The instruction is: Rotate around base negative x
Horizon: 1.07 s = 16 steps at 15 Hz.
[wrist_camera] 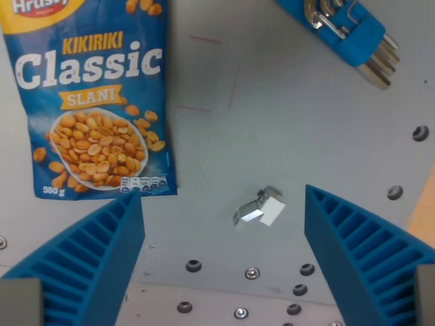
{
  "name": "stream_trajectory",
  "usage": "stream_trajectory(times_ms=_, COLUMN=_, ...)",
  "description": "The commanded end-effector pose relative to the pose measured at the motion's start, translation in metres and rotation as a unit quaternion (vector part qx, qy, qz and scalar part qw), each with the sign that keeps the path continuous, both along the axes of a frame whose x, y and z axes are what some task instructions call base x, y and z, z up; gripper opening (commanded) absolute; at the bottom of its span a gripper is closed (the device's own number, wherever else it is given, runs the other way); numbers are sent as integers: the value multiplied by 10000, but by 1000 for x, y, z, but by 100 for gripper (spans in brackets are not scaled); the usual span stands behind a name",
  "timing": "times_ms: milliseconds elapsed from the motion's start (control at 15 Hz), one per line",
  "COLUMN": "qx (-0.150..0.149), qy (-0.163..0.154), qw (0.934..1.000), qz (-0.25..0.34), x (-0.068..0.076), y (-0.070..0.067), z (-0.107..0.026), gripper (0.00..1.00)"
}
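At the wrist view's left lies a blue peanut bag (88, 95), flat on the grey table (285, 129), its top edge cut off by the frame. It reads "KIKIRIKI Classic SLANI" above a picture of a bowl of peanuts, with "500 g" at its lower left corner. Its bottom edge sits just above the left finger (81, 265), which is blue and ribbed and rises from the lower left corner.

To the right of the bag, faint red pen lines mark the table. Below them, between the two fingers and nearer the right one, rests a small metal block (259, 208), shiny, tilted, touching neither finger. The gripper (224, 224) stands wide open and holds nothing; the block lies in the gap, level with the fingertips in the picture.

Along the bottom run several screws and holes in the table plate.

At the top right lies a hex key set (350, 30) in a blue holder, partly out of frame, well apart from the block. The right finger (360, 251) fills the lower right corner.
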<state>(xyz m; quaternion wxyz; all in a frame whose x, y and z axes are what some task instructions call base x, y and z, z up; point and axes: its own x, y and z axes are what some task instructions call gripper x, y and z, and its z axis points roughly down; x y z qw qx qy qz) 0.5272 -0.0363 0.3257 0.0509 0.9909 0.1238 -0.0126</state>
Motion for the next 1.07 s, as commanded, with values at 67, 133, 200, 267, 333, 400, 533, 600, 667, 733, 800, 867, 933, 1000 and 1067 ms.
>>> stream_trajectory(times_ms=67, qx=-993, qy=-28, qw=9950, qz=-80, x=-1, y=3, z=1, gripper=100)
stream_trajectory(times_ms=133, qx=-1059, qy=-27, qw=9943, qz=-80, x=-1, y=3, z=1, gripper=100)
stream_trajectory(times_ms=200, qx=-1126, qy=-27, qw=9936, qz=-80, x=-1, y=3, z=1, gripper=100)
stream_trajectory(times_ms=267, qx=-1192, qy=-26, qw=9928, qz=-80, x=-1, y=3, z=1, gripper=100)
stream_trajectory(times_ms=333, qx=-1258, qy=-26, qw=9920, qz=-80, x=-1, y=3, z=1, gripper=100)
stream_trajectory(times_ms=400, qx=-1324, qy=-25, qw=9912, qz=-80, x=-1, y=3, z=1, gripper=100)
stream_trajectory(times_ms=533, qx=-1456, qy=-23, qw=9893, qz=-80, x=-1, y=3, z=1, gripper=100)
stream_trajectory(times_ms=600, qx=-1522, qy=-23, qw=9883, qz=-80, x=-1, y=3, z=1, gripper=100)
stream_trajectory(times_ms=667, qx=-1588, qy=-22, qw=9873, qz=-80, x=-1, y=3, z=1, gripper=100)
stream_trajectory(times_ms=733, qx=-1654, qy=-21, qw=9862, qz=-80, x=-1, y=3, z=1, gripper=100)
stream_trajectory(times_ms=800, qx=-1719, qy=-20, qw=9851, qz=-80, x=-1, y=3, z=1, gripper=100)
stream_trajectory(times_ms=867, qx=-1785, qy=-19, qw=9839, qz=-80, x=-1, y=3, z=1, gripper=100)
stream_trajectory(times_ms=933, qx=-1850, qy=-18, qw=9827, qz=-79, x=-1, y=3, z=1, gripper=100)
stream_trajectory(times_ms=1000, qx=-1916, qy=-17, qw=9814, qz=-79, x=-1, y=3, z=1, gripper=100)
stream_trajectory(times_ms=1067, qx=-1981, qy=-16, qw=9801, qz=-79, x=-1, y=3, z=1, gripper=100)
